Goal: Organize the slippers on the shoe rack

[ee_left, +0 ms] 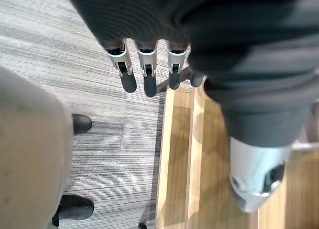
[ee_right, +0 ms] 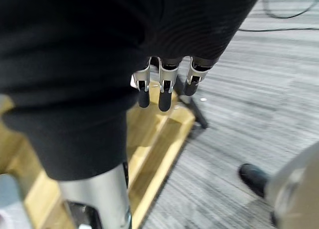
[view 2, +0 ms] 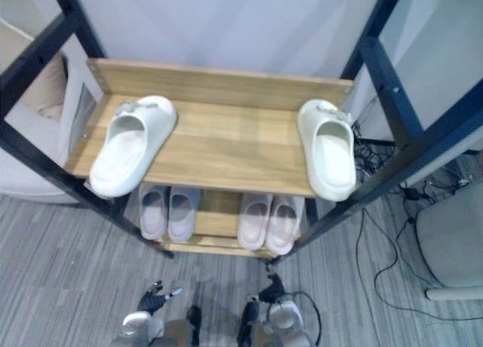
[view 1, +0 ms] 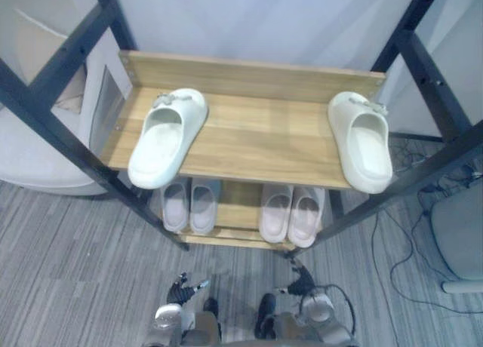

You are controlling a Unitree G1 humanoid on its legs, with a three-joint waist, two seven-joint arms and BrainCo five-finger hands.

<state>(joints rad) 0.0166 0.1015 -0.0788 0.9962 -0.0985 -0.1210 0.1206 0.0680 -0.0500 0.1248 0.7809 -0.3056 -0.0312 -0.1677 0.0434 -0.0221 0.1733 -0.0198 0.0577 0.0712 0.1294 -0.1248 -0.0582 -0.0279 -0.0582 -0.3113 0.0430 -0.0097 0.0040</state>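
Grey carpet (view 1: 75,249) fronted the shoe rack (view 1: 249,77); on its top shelf (view 1: 256,139) the slanted left slipper (view 1: 166,139) lay far beyond the left hand (view 1: 179,290), the right slipper (view 1: 362,142) beyond the right hand (view 1: 302,283), both hands slack-fingered, empty.

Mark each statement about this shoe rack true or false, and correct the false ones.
1. The top shelf holds two white slippers, the left slipper and the right slipper. True.
2. Those two slippers touch each other. False: they lie far apart, near opposite ends.
3. The lower shelf holds four pale slippers. True.
4. The left hand grips a slipper. False: it is empty, with its fingers straight.
5. The right hand rests on the top shelf. False: it hangs well below that shelf, empty.
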